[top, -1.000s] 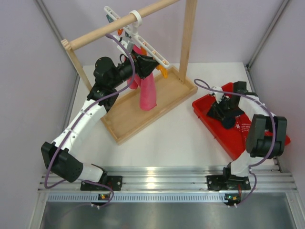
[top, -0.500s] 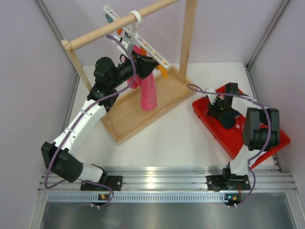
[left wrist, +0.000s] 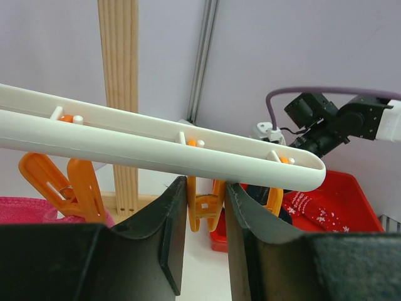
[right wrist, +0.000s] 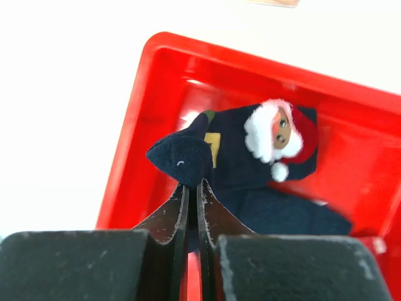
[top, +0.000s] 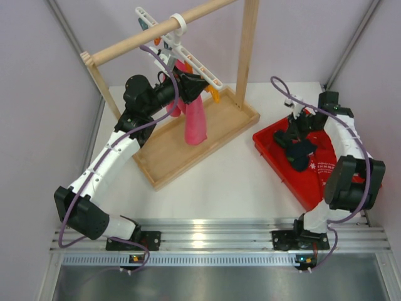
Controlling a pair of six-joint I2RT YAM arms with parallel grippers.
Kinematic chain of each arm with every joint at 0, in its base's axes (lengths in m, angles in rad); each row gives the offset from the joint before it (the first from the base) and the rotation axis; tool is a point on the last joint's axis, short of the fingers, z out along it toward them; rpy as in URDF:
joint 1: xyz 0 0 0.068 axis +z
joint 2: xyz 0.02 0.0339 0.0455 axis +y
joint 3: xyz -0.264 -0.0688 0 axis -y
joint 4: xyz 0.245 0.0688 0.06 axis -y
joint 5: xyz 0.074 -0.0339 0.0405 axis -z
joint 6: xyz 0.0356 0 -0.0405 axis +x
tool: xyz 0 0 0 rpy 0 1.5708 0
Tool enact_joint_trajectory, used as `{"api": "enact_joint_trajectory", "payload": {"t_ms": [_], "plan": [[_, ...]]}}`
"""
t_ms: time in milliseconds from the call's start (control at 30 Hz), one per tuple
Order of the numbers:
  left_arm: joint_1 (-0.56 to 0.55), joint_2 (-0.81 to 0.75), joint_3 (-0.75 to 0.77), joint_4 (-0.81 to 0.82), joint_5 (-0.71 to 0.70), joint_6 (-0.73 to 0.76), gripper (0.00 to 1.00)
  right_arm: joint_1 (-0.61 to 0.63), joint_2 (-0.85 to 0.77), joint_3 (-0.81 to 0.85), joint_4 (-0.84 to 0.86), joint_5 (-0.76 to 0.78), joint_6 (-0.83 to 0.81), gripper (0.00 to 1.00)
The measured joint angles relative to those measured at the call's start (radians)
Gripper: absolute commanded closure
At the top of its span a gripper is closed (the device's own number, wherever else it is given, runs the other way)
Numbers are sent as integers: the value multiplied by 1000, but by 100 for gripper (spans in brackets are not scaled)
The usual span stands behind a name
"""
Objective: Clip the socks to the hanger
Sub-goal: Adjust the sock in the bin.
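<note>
- Woodwork crowds the left side. We see a wooden rail frame (top: pixel 156 31) standing on the counter (top: pixel 232 182), with its right post rising between the hanger's low end and the red tray.
- The hanger (top: pixel 188 58) hooks over the rail by its white ring and slants down toward the left gripper (top: pixel 199 84).
- A pink cloth (top: pixel 194 122) dangles from the hanger just beside that gripper, above the frame's base board.
- From the left wrist we see the white bar pass right above the fingertips, while an orange clip (left wrist: pixel 202 204) hangs in the gap between the jaws.
- The jaws stand apart on either side of that clip. We cannot tell whether they press on it.
- A second orange clip (left wrist: pixel 69 188) hangs further along the bar, next to the pink cloth.
- The red tray (top: pixel 270 158) sits on the counter at the right, apart from the frame, and it holds the socks (top: pixel 302 153), which are dark navy with a Santa face.
- The right gripper (right wrist: pixel 193 188) is clenched on a raised fold of the socks, with its jaws almost touching. The rest of the fabric lies on the tray floor.
</note>
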Motion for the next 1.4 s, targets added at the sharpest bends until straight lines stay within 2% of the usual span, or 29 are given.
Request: {"api": "enact_joint_trajectory", "payload": {"t_ms": [133,367,433,500,667,800,900,1033,1167,1400], "plan": [[0,0,0,-2,0,0,100,-56,47,77,-154,-102,-3,100],[1,-1,0,-6,-1,1,100,-185,303,146,-374,-241,-19,99],[1,-2,-1,-6,-1,1,100,-229,369,146,-402,-261,-6,81],[1,-3,-2,-6,-1,1,100,-268,398,146,-405,-275,19,67],[1,-3,-3,-6,-1,1,100,-332,400,167,-382,-288,89,66],[2,-3,-3,-6,-1,1,100,-352,386,177,-340,-274,133,54],[2,-3,-3,-6,-1,1,100,-351,376,197,-338,-271,130,50],[2,-3,-3,-6,0,1,100,-335,327,192,-334,-260,106,51],[2,-3,-3,-6,-1,1,100,-293,232,119,-284,-238,133,52],[2,-3,-3,-6,-1,1,100,-212,191,11,-172,-196,261,44]]}}
